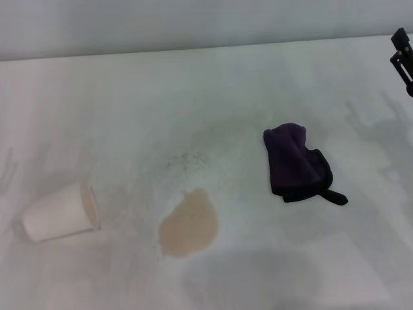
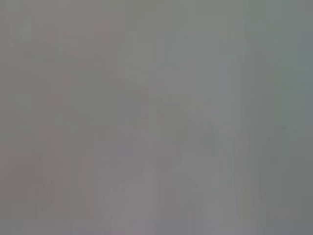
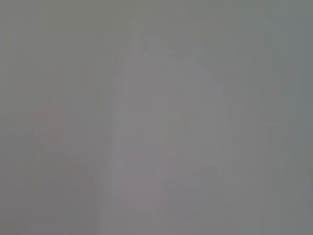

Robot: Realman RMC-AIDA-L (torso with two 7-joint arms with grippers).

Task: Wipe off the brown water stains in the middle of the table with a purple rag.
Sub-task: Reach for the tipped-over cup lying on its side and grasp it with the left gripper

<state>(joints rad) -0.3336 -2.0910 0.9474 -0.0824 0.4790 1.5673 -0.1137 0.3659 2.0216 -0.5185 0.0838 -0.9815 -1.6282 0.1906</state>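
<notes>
White table (image 1: 213,84), brown water stains (image 1: 189,223) near centre, purple rag (image 1: 297,165) lying crumpled at their 2 o'clock (well apart), tipped paper cup (image 1: 59,212) at 9 o'clock, right gripper (image 1: 401,55) at far 2 o'clock edge, finger opening cannot be told.

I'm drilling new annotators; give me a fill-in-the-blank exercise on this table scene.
1. The paper cup lies on its ____.
2. The purple rag lies to the robot's ____ of the brown water stains.
3. The right gripper is at the table's far ____ edge.

Missing: side; right; right
</notes>
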